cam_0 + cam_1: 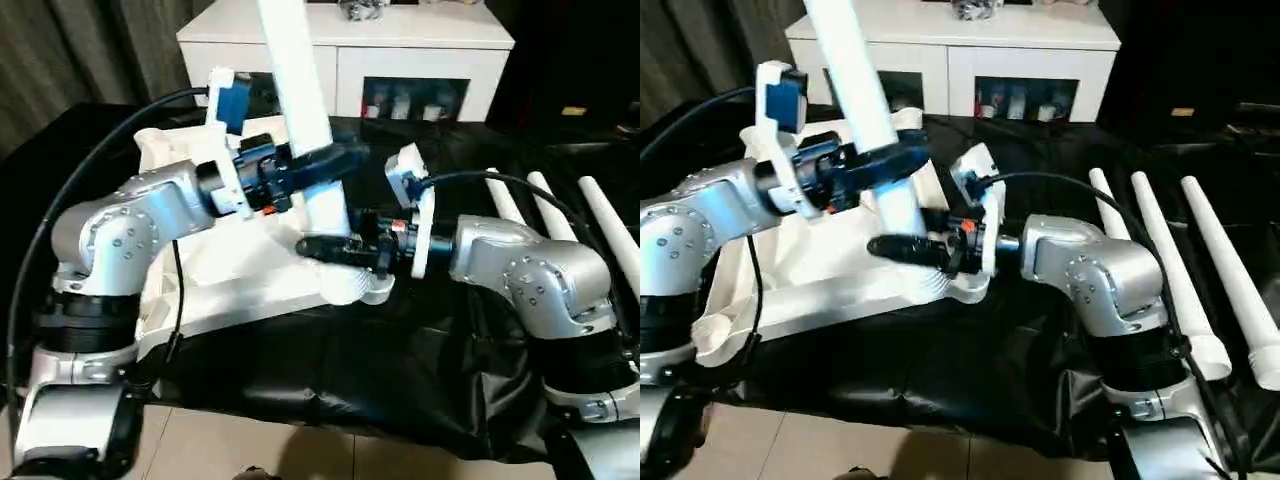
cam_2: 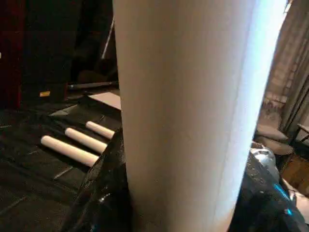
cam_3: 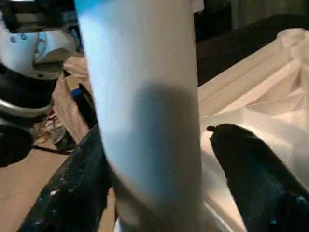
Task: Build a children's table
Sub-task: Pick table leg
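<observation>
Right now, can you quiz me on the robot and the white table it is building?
1. How many loose legs lie on the black cloth?
2. True or false: the table top lies with its ribbed underside up.
3. What does the left claw grip? A the upright leg; B a loose leg; C the black cloth.
Key: 1 three; 2 true; 3 A.
</observation>
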